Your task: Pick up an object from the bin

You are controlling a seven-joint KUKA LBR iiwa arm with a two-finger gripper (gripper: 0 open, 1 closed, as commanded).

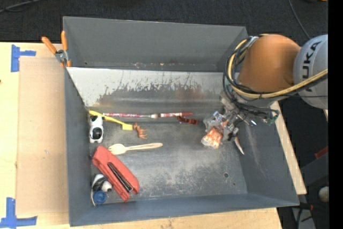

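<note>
My gripper hangs at the right side of the bin, close to the right wall. A small crumpled orange and white thing sits right at its lower left tip, touching or nearly touching it. Whether that thing is held or lies on the floor under the gripper cannot be made out. A long thin red and silver stick lies along the foot of the back wall, its dark red end a little to the gripper's left.
On the left lie a yellow brush-like piece, a white and black toy, a small brown figure, a pale wooden spoon, a red stapler and a blue and white thing.
</note>
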